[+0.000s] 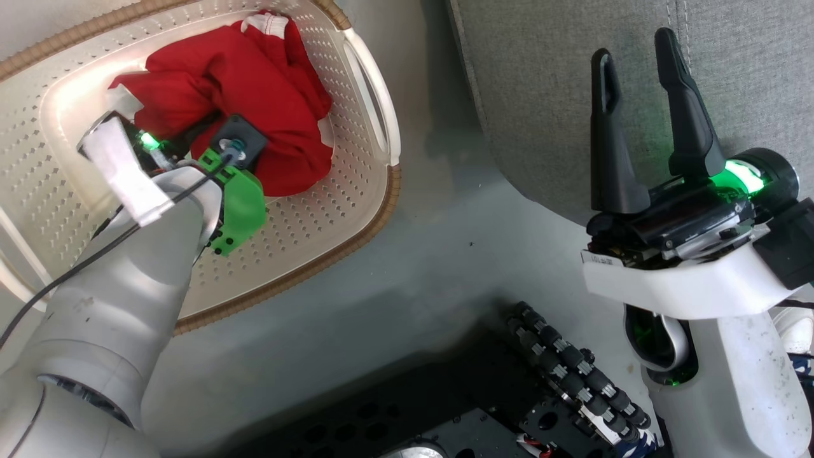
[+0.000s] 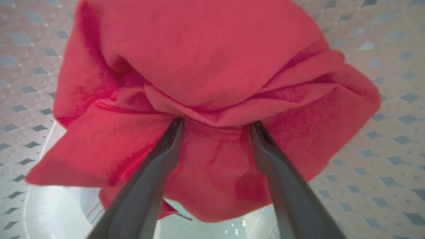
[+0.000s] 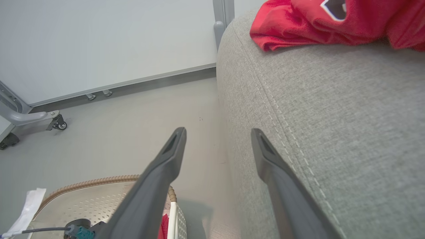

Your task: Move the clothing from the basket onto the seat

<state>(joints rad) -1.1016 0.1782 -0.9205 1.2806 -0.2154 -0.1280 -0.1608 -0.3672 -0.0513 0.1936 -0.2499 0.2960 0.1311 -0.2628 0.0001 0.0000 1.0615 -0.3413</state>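
- The seat (image 1: 572, 95) is the biggest thing here, grey and broad, off to the robot's right. Most of its top lies bare, so there's plenty of room to lay cloth down. Its rounded corner and stitched seam face the basket.
- The floor (image 1: 413, 286) runs open as a grey strip between basket and seat. The robot's dark base (image 1: 445, 407) sits at the near end of that strip. By my reckoning, a carry has to cross the gap and rise over the seat's edge.
- The basket (image 1: 331, 210) stands on the floor to the robot's left, near the seat but not touching it. Its brown rim and the white handle on the seat side are the edges where lifted cloth could snag.
- A red piece (image 3: 332, 23) with black-and-white lettering lies on the far part of the seat. From that I'd say part of the job is done.
- The clothing (image 1: 254, 83) is bunched in a heap in the far half of the basket, resting on the smooth bottom. That much is left to move.
- The left gripper (image 2: 216, 123) is down in the basket on that heap. Its jaws are spread, and both fingertips are pressed into a fold of red cloth with a ridge between them. It hasn't pinched anything, so the grab and the lift are yet to come.
- The right gripper (image 1: 633, 44) hangs over the seat's near edge with its jaws wide and nothing between them. One finger is above the floor strip and the other above the upholstery, and neither touches anything.
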